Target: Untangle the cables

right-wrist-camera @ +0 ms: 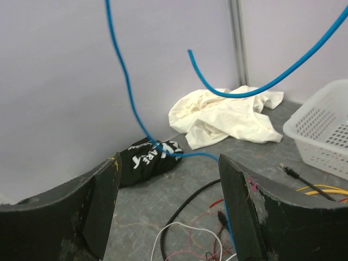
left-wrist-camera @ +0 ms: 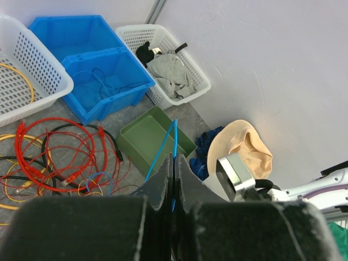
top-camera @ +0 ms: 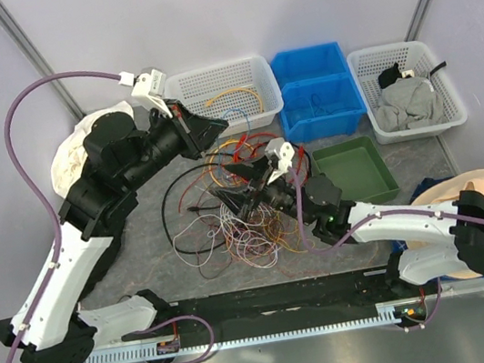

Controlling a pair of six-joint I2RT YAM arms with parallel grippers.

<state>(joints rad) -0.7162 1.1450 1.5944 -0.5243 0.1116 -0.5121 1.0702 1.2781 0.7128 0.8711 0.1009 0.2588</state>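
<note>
The left pincer (left-wrist-camera: 174, 163) is clamping a thin blue cable (left-wrist-camera: 162, 151). The right pincer (right-wrist-camera: 168, 163) is gaping wide above tangled multicoloured cables (top-camera: 228, 211).

Cables (top-camera: 227, 204): red, orange, yellow, black and white strands; one blue cable (left-wrist-camera: 162, 147). Baskets (top-camera: 266, 86): white, perforated. Bins (top-camera: 306, 63): blue. Tray (top-camera: 356, 173): green. Worktop (top-camera: 159, 268): mottled grey.

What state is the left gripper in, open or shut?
Shut: the left gripper, in its wrist view, has fingers pressed together on a blue cable.
</note>
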